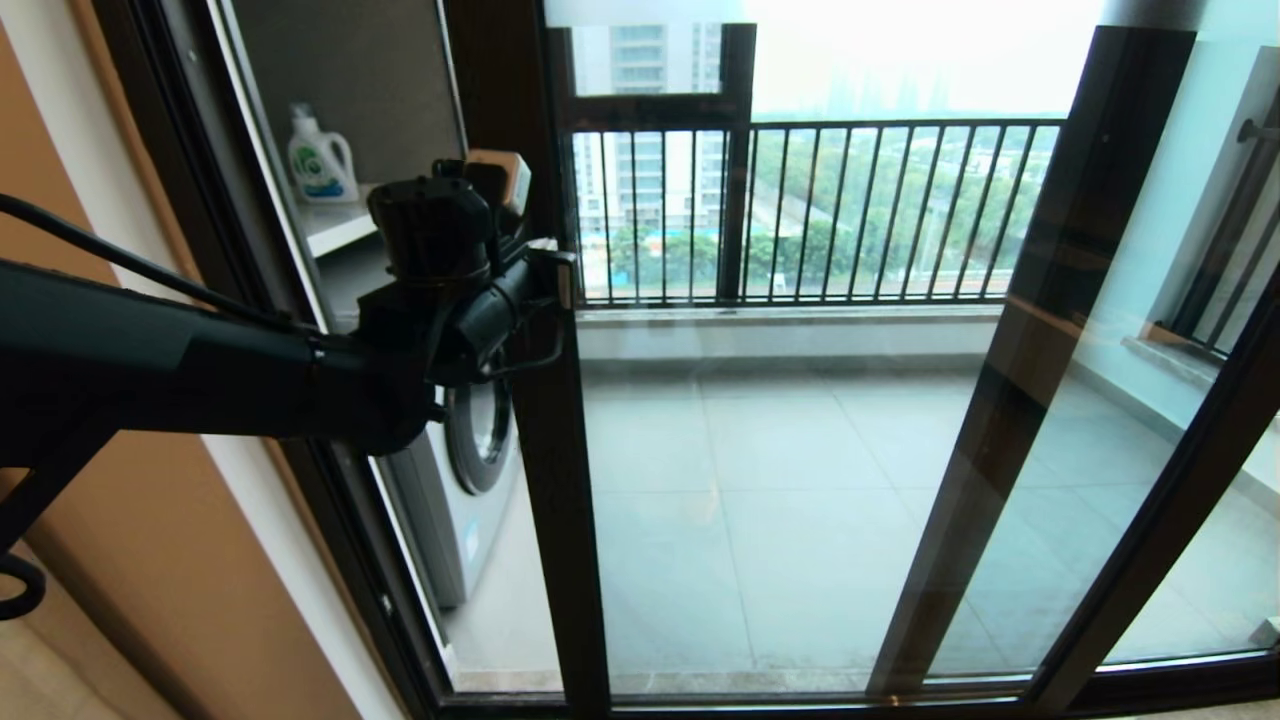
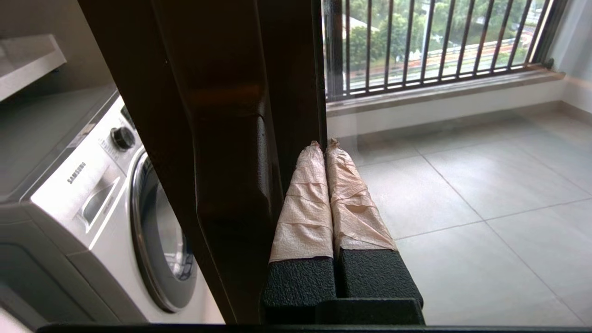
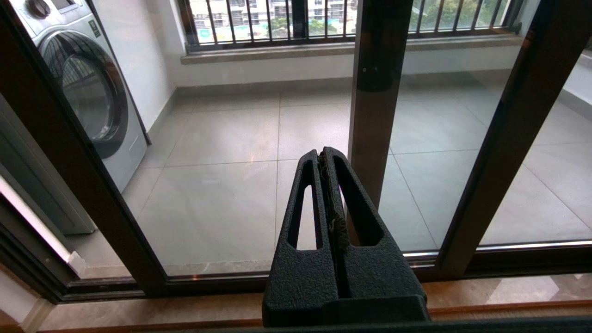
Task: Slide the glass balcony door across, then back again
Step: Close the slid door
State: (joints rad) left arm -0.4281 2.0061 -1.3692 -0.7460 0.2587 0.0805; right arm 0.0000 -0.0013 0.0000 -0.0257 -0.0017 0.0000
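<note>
The glass balcony door [image 1: 780, 450] is a clear pane in a dark frame, and its left upright [image 1: 560, 500] stands a little way off the outer frame, leaving a gap. My left gripper [image 1: 565, 275] reaches in from the left at mid height. Its beige-taped fingers [image 2: 305, 194] are shut with nothing between them. They lie along the glass-side edge of that upright [image 2: 222, 92], beside the raised dark handle [image 2: 236, 194], with the tips at the pane. My right gripper [image 3: 323, 152] is shut and empty, low in front of the door glass [image 3: 222, 194], and out of the head view.
A white washing machine [image 1: 470, 470] stands on the balcony behind the gap, with a detergent bottle [image 1: 320, 160] on a shelf above it. The black-barred railing [image 1: 800, 200] runs along the far side. A second dark upright [image 1: 1050, 350] crosses the glass at right. A tan wall [image 1: 150, 560] is on the left.
</note>
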